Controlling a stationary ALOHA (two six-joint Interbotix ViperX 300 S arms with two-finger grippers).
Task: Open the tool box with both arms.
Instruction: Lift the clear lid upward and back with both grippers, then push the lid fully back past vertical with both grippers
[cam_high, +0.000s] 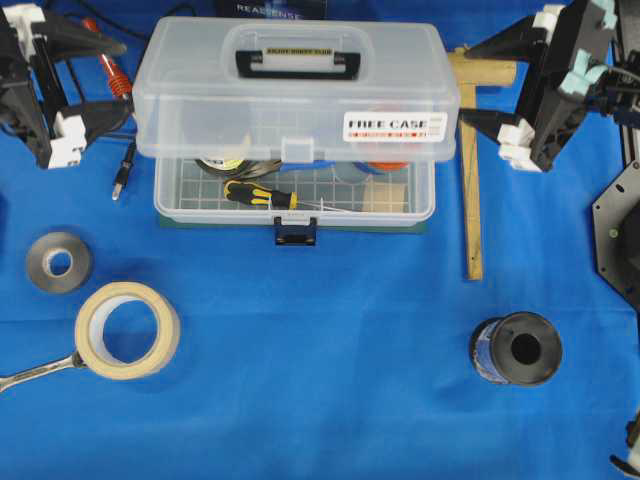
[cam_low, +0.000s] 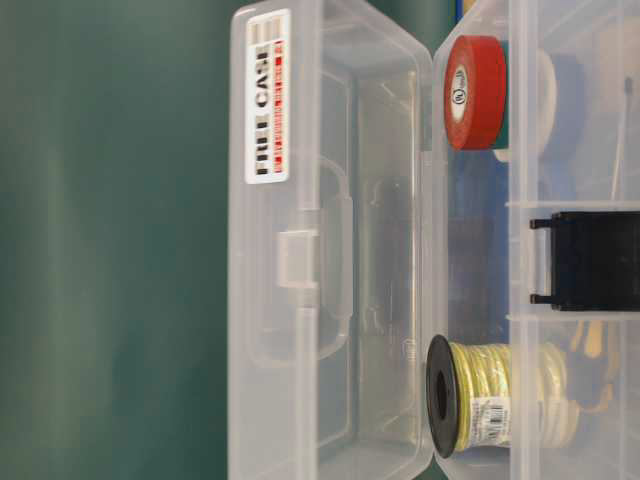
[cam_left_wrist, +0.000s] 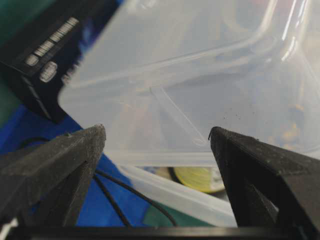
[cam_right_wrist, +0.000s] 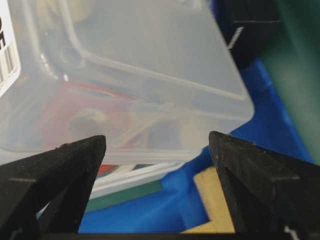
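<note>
- Left pincer (cam_high: 95, 75): jaws spread wide, nothing between them, pointing toward the left end of the raised lid, near it but apart.
- Seen from its wrist camera, left pincer (cam_left_wrist: 156, 137) framing the clear lid corner; a black cable on the blue cloth under it.
- Just beside the left pincer, on its inner side: an orange-handled tool (cam_high: 108, 68) and a small black plug (cam_high: 122, 172) on the cloth.
- Right pincer (cam_high: 478, 85): jaws equally wide apart, holding nothing, aimed at the right end of the lid, close yet not touching.
- From its own wrist camera, right pincer (cam_right_wrist: 156, 137) facing the lid's rounded corner, red tape blurred through the plastic.
- Directly below the right pincer's tips: a T-shaped wooden piece (cam_high: 473, 160) lying flat.
- Between both pincers: the tool box (cam_high: 295, 190), on the blue-covered table (cam_high: 330, 340), lid (cam_high: 295, 85) lifted and tilted back, black handle on top, "FREE CASE" sticker at the lid's right front.
- Dark blue latch (cam_high: 295, 232) hanging loose at the front of the base.
- Inside the base: a yellow-and-black screwdriver (cam_high: 258, 193) on the tray; a red tape roll (cam_low: 475, 92) and a yellow wire spool (cam_low: 480, 395) visible from table level.
- Further out, nearer the camera than the left pincer: a grey tape roll (cam_high: 58, 262), a masking tape roll (cam_high: 127, 329), a wrench (cam_high: 35, 372).
- Further out from the right pincer: a black spool (cam_high: 516, 349).
</note>
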